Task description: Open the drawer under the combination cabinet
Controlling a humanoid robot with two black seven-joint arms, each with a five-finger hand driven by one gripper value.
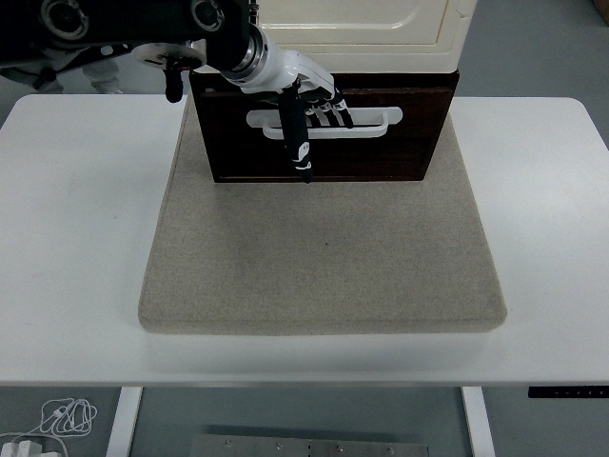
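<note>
I see even, bright overhead light, sharp focus throughout. Below my left hand fingers the dark drawer front stays dim; soft shadow hugs the mat edge.

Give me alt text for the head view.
The left hand hooks its fingers through the white handle of a dark drawer under a cream cabinet, on a grey mat on a white table.

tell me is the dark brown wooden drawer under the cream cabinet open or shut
Slightly open: the dark brown wooden drawer juts forward past the cream cabinet above it. The left hand has its fingers hooked in the white handle.
</note>
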